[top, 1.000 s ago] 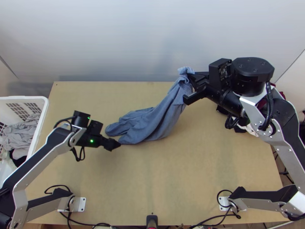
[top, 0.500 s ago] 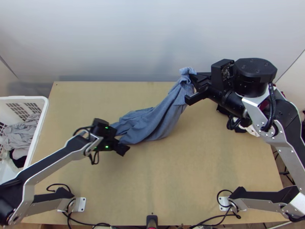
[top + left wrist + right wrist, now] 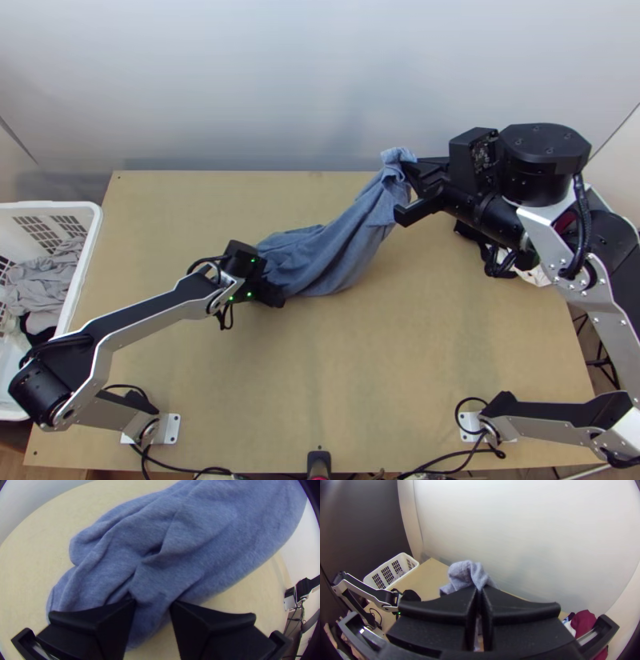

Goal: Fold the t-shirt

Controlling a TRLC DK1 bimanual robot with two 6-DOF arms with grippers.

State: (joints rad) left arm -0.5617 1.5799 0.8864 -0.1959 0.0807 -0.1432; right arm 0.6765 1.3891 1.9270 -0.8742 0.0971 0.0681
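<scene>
The blue t-shirt [image 3: 340, 244] hangs bunched from my right gripper [image 3: 408, 188], its lower part lying in folds on the table. In the right wrist view, my right gripper [image 3: 479, 591] is shut on a crumpled end of the t-shirt [image 3: 465, 573]. My left gripper [image 3: 274, 294] is low at the t-shirt's lower left end. In the left wrist view, my left gripper [image 3: 153, 605] is open, with folds of the t-shirt [image 3: 186, 540] between and beyond its fingers; whether they touch the cloth I cannot tell.
A white basket [image 3: 94, 240] with grey and dark clothes stands at the table's left edge. Dark red, black and white clothes [image 3: 585, 621] lie at the right, beneath the right arm. Bare wooden table [image 3: 360, 376] stretches in front of the t-shirt.
My left gripper has moved right and slightly up the picture, over the t-shirt's lower left end. My right gripper has shifted slightly right, with the held cloth following.
</scene>
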